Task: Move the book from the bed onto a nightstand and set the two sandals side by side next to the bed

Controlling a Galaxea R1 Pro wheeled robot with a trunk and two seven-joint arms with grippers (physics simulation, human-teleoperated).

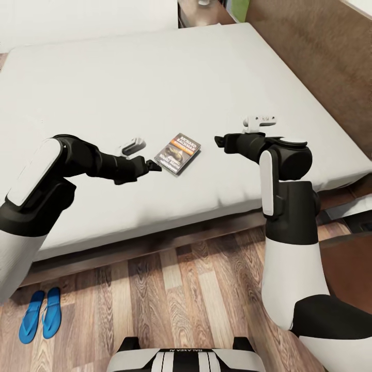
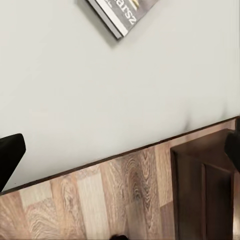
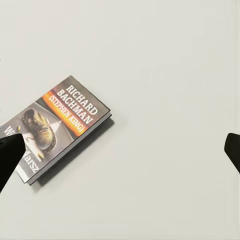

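1 book (image 1: 178,153) is lying on 1 bed (image 1: 103,88), and the right wrist view is also showing that 1 book (image 3: 59,128) on the pale mattress (image 3: 165,75). 2 blue sandals (image 1: 40,314) are lying side by side on the wood floor (image 1: 170,299) near the bed's foot. 2 robot arms are reaching over the mattress, each ending in 1 gripper: the left gripper (image 1: 153,165) and the right gripper (image 1: 219,140), making 2 grippers. 1 wooden headboard (image 1: 320,57) is standing along the bed's right side.

Book (image 1: 178,153) on bed (image 1: 129,77), between tools.
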